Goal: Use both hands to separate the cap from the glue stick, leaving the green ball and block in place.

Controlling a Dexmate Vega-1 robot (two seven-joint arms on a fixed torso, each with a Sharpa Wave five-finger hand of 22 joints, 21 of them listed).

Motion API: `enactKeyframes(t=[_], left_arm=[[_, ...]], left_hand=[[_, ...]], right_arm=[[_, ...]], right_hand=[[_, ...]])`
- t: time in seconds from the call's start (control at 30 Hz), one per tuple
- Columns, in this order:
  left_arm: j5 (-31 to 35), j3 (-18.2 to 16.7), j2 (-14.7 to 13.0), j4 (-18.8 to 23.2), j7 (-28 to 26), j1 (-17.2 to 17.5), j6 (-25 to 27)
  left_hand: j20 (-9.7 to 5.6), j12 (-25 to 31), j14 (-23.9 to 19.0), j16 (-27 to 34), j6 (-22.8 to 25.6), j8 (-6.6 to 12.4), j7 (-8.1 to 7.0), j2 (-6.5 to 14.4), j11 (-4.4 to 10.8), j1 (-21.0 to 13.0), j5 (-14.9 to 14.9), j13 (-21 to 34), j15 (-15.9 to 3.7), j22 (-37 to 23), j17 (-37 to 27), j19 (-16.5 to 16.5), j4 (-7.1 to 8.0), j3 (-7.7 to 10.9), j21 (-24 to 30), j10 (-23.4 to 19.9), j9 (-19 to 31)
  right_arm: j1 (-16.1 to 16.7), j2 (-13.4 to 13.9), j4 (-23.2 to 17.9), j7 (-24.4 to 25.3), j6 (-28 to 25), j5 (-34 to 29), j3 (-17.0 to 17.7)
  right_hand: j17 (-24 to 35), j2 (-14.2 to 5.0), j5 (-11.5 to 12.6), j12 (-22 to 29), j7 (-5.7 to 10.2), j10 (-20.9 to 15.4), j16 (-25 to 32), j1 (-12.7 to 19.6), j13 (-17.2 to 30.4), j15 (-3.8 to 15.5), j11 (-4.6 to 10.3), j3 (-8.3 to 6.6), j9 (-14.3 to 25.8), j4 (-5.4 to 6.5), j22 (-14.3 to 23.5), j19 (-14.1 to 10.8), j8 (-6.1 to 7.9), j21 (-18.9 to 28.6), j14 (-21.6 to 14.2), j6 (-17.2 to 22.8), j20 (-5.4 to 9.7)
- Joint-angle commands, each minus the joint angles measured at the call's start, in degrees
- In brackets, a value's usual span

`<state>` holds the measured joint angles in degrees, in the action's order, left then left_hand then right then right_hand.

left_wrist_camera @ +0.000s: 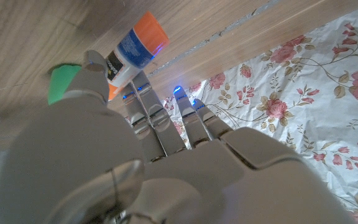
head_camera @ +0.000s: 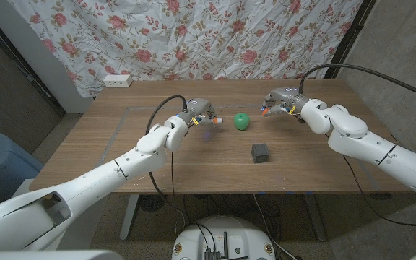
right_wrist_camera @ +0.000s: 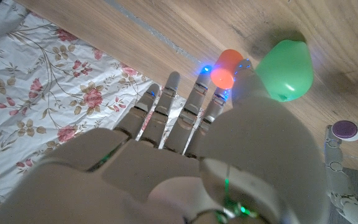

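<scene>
The cap looks to be off already. The left robot hand (head_camera: pixel 199 114), raised over the tabletop (head_camera: pixel 143 155) at about ten o'clock from the table's middle, pinches the glue stick (left_wrist_camera: pixel 133 51) between thumb and a finger. It is a smooth plastic cylinder with a blue-and-white label and an orange end, and in the right wrist view its open end shows a pale purple disc of glue. The right robot hand (head_camera: pixel 280 101), out at about one o'clock, holds the orange cap (right_wrist_camera: pixel 225 67), a small glossy rounded piece, at its fingertips with the other fingers extended. The two hands are well apart, which I'd judge is simply where the pull left them: each has carried its piece away from the other.

Between them the green ball (head_camera: pixel 242 120) sits on the wood, shiny and slightly pear-shaped in the right wrist view, about midway between the two hands' fingers but not touching as far as I can tell. The block (head_camera: pixel 260 152), a dark matte cube, rests at about five o'clock from the ball, nearer the robot. Both seem undisturbed. The tabletop is matte wood-grain, and a floral cloth (head_camera: pixel 215 36) hangs behind it.
</scene>
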<state>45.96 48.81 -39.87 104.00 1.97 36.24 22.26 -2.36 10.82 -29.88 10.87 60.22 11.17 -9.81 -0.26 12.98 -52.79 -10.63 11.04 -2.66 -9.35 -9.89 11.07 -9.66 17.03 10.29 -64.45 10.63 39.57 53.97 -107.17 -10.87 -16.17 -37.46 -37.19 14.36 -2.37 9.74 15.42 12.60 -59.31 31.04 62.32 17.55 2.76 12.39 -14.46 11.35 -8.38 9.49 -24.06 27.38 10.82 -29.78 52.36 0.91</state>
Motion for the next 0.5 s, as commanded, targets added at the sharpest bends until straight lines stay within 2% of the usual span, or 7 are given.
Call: enactKeyframes(t=[0.03, 0.5], left_arm=[[3.16, 0.21, -0.25, -1.1, 2.61, -0.51, -0.7], [4.65, -0.09, 0.15, -1.34, 4.23, 0.18, 0.37]], left_hand=[[-0.62, 0.22, -0.04, -0.28, 1.53, 0.21, -1.74, 1.91, -0.03, 0.54, -0.34, 0.18, -8.53, -0.16, -0.08, -0.25, 0.24, 0.53, 0.14, 0.12, 0.35], [-0.35, 0.01, 0.89, -0.44, 0.93, 0.1, -2.23, 1.69, -0.04, 0.92, -0.3, 0.13, -8.4, -0.18, -0.07, -0.41, 0.37, 0.29, 0.17, 1.14, 0.33]], right_arm=[[-0.08, -1.18, 2.94, 0.72, -0.27, -2.02, -1.06], [-0.72, -2.45, 5.75, 0.31, -1.65, -3.78, -2.85]], right_hand=[[0.18, 0.06, 0.36, -0.27, 0.08, 0.55, -0.24, -0.91, 0.08, 8.51, -0.06, 0.25, 0.3, 0.14, 0.07, -0.29, -0.12, -0.02, 0.3, -0.25, -0.46], [0.23, 0.19, 0.41, -0.49, 0.12, 1.05, -0.61, -1.09, 0.24, 8.48, -0.01, 0.39, 0.63, 0.01, 0.09, -0.16, -0.07, -0.06, 1.0, -0.51, -0.6]])
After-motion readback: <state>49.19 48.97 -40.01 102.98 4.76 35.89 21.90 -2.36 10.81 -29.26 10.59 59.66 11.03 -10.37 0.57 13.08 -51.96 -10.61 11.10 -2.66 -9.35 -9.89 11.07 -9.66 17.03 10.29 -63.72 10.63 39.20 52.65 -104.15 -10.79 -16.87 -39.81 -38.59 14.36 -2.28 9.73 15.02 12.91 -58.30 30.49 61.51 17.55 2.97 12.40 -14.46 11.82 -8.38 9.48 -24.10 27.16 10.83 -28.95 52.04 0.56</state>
